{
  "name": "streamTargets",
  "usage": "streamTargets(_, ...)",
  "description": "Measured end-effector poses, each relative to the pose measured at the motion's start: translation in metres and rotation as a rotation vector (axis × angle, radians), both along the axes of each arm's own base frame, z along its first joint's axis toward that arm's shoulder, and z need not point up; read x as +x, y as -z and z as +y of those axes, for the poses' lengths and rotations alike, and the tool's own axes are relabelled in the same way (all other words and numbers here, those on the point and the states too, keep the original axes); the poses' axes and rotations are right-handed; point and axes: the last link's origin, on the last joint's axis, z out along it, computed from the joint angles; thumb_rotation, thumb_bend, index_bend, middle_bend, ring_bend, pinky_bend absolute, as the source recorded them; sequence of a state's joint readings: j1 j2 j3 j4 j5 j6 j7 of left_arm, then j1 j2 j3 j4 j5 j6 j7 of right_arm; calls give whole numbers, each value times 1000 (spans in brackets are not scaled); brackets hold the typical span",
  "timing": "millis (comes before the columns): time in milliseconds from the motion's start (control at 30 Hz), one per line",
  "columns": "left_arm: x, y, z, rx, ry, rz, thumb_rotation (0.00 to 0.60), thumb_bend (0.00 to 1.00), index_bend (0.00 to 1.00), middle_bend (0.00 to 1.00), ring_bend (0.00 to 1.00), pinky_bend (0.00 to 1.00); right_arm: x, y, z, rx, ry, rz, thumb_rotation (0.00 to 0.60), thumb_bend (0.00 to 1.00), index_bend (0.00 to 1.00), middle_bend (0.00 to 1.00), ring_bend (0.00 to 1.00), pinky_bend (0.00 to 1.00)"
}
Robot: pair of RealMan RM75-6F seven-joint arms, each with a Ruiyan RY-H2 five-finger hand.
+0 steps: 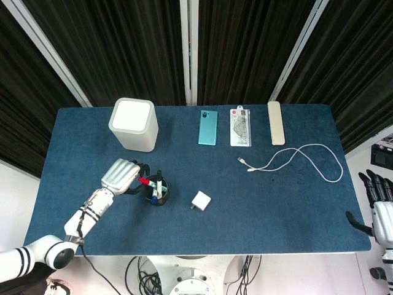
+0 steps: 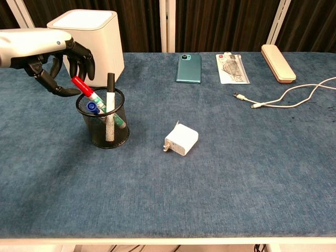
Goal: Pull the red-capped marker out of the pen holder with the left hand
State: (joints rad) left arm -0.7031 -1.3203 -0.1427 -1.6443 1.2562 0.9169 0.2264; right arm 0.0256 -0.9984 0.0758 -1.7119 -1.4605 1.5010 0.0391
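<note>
My left hand (image 2: pixel 50 58) is by the black mesh pen holder (image 2: pixel 104 122) on the blue tabletop (image 2: pixel 220 173). My fingers (image 2: pixel 79 52) curl around the top of the red-capped marker (image 2: pixel 84 88), but I cannot tell if they pinch it. The marker leans in the holder with other pens. My right hand (image 1: pixel 377 203) is off the tabletop's edge, fingers apart, holding nothing.

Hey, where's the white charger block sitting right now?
In both views the white charger block lies flat on the blue table near its middle front, to the right of the pen holder and well in front of the teal phone.
</note>
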Motion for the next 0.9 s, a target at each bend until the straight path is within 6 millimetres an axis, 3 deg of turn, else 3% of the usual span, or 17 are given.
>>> streamTargets(900, -1, 7, 2, 29, 44, 14, 600, 372, 546, 587, 559, 621, -4, 3, -2, 12, 26, -2, 600, 199, 0, 0, 0, 0)
